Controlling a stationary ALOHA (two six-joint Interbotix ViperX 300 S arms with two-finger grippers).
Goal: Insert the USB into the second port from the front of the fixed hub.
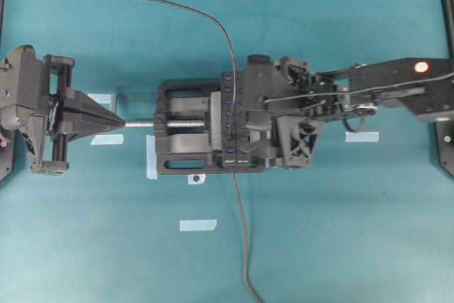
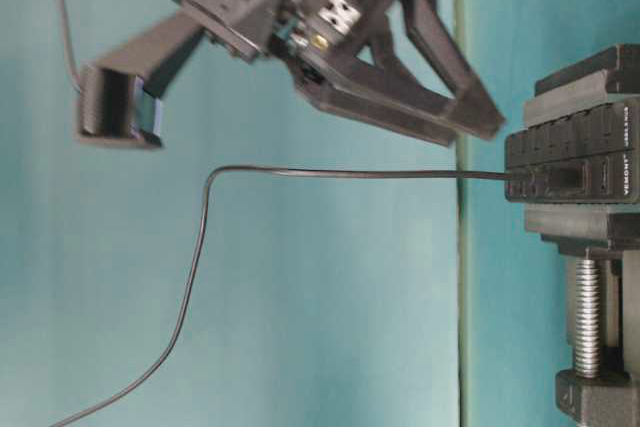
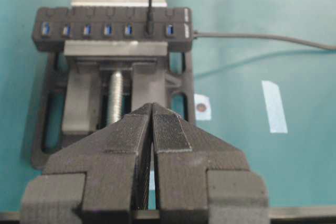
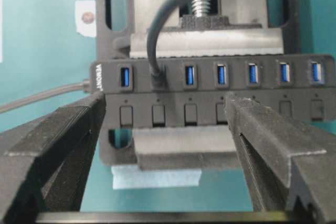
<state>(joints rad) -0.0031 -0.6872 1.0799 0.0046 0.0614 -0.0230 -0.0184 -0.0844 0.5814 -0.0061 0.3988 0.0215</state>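
The small black plug of the long thin black USB cable already sits in the second port from the labelled end of the long narrow black hub, clamped in the black vise. The risk now, I judge, is the right gripper snagging the cable and tugging it loose. Its jaws stand wide and empty, poised above the hub. The left gripper, pressed closed on nothing, rests well left of the vise.

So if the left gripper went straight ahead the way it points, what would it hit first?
Probably the vise screw. The left gripper, jaws shut, points along the screw toward the vise; in the overhead view its tip sits just short of the screw's end. Their relative height is unclear, so it might pass above.
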